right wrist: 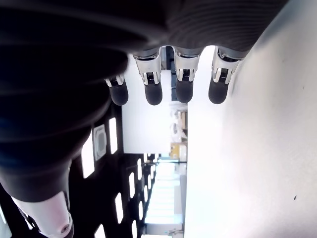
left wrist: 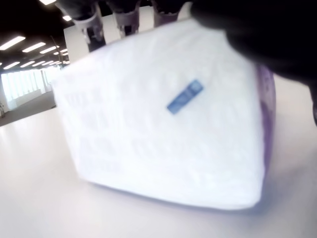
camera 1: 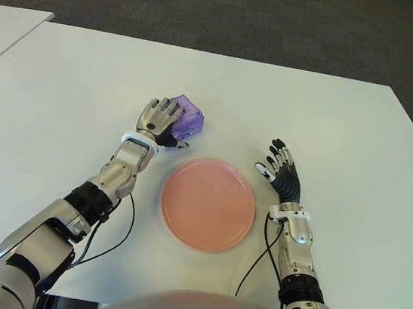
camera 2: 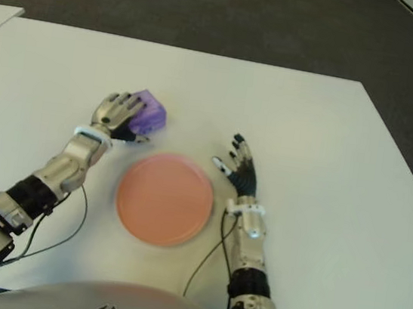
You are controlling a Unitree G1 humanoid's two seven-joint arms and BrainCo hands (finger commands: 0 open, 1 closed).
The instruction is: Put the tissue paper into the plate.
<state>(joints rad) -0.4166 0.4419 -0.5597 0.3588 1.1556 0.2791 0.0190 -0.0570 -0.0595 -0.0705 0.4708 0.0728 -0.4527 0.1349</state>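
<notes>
The big white desk (camera 1: 63, 90) holds everything. On it, right in front of the robot, sits a round pink plate (camera 1: 207, 204), and nothing is in it yet. Just past the plate's far left edge is the tissue paper (camera 1: 188, 116), a small purple and white pack. It looks light and soft, so it may squash, and its wrap may be slippery. Holding it across its wide sides seems best. The left hand (camera 1: 161, 120) is open against the side of the pack. The right hand (camera 1: 282, 170) is beside the plate, on its right, fingers spread and holding nothing.
</notes>
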